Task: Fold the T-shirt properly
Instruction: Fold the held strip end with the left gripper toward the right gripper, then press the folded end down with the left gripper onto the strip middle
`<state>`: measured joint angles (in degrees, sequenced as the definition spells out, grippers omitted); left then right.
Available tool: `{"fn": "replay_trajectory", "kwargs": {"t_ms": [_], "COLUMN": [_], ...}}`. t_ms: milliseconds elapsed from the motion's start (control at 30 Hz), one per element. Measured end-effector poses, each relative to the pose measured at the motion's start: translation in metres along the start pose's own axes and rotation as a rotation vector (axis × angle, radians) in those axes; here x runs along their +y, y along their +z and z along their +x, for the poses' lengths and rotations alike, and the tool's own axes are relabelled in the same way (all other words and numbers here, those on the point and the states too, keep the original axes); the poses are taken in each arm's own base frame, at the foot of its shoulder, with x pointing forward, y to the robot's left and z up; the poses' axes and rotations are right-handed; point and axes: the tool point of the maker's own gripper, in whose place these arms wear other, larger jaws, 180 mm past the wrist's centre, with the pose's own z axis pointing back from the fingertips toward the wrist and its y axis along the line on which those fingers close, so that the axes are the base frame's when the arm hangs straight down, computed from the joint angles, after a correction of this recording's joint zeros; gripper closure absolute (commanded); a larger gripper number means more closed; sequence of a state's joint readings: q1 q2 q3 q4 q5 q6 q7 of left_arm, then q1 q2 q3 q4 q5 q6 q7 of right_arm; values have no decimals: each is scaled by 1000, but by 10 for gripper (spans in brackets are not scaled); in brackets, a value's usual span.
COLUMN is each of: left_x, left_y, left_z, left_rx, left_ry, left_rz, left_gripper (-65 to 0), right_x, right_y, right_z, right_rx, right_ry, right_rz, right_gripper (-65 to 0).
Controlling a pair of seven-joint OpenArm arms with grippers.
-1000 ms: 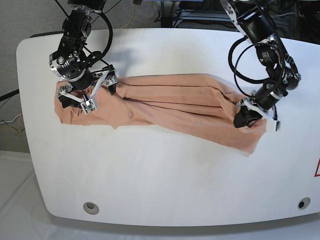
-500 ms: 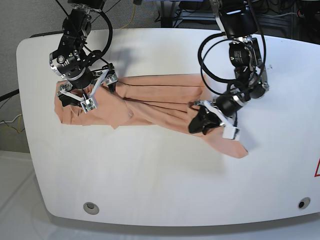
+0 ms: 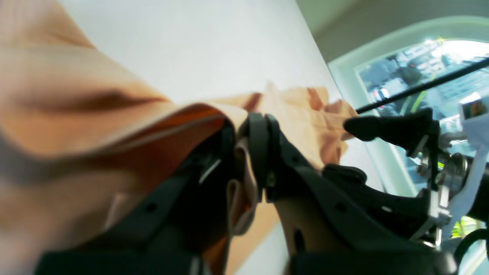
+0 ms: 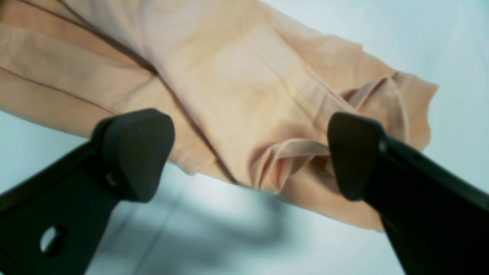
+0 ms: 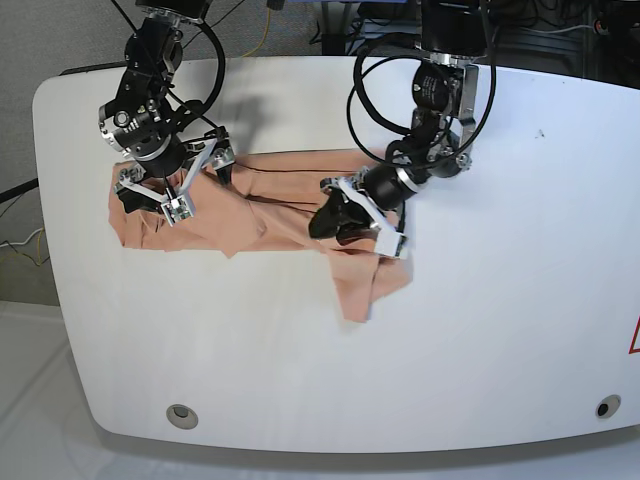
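**Left arm sweeps the hem across — fold underway**

The left gripper (image 5: 340, 222), clamped tight on an edge of the soft peach-pink cotton T-shirt (image 5: 270, 205), has swung from the table's far side to the middle in a second, dragging that end over the body. That cuts the length by about a third; the trailing flap hangs crooked toward the front edge, so I'd say smoothing is needed. The right gripper (image 5: 170, 185) hovers over the other end, jaws spread wide, holding nothing. The shirt lies on the glossy white rounded table (image 5: 480, 340); cables and dark equipment crowd behind.
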<state>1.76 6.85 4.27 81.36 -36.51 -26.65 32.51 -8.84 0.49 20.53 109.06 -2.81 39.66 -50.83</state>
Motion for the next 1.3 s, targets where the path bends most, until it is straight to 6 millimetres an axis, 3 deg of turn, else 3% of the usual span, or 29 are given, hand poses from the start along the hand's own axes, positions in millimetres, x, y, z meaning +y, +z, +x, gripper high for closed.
{"fn": "replay_trajectory", "kwargs": {"t_ms": [367, 667, 933, 1033, 1133, 1300], "left_x": [-13, -34, -14, -2, 8, 25], "left_y": [-23, -39, -39, -35, -30, -19], "left_z": [-34, -58, -56, -52, -52, -49], "left_rx": [40, 100, 103, 107, 118, 123], "left_ry": [49, -100, -180, -228, -274, -301], "left_rz": [15, 41, 158, 201, 223, 249], "left_gripper": [-32, -32, -40, -91, -189, -439], "right_x": [2, 3, 3, 3, 3, 3], "right_y": [1, 1, 1, 1, 1, 1], "right_z": [-6, -7, -7, -7, -7, -6], "right_rx": [14, 15, 14, 15, 15, 14], "right_ry": [-1, -2, -1, -1, -1, -1], "right_rz": [5, 6, 6, 5, 5, 6], "right_gripper": [-650, -650, -650, -650, -650, -650]}}
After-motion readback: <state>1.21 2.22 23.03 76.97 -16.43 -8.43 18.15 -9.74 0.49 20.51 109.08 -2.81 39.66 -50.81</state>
